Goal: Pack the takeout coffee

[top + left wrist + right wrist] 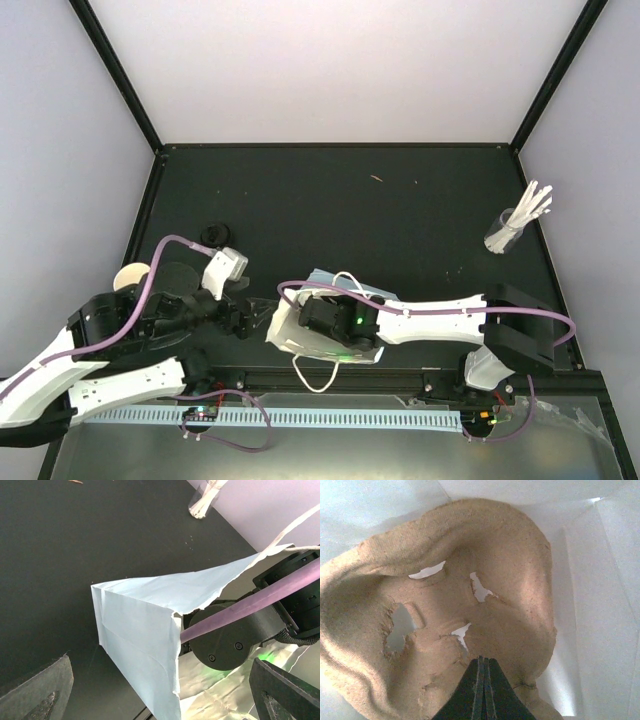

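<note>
The carrier sits crumpled inside the bag. Our right hand is shut w/ tips at its rim; left hand gapes, holding nothing. Risk we see: w/ bag unsteadied, pulling out could drag carrier along or rip the bag.

Light-blue paper bag on its side near the front of the dark desk, mouth facing the front, upper edge ragged, white cord handles trailing loose. Well apart, at the far right: clear glass holding white sticks. Near the back edge, a small brown scrap.
</note>
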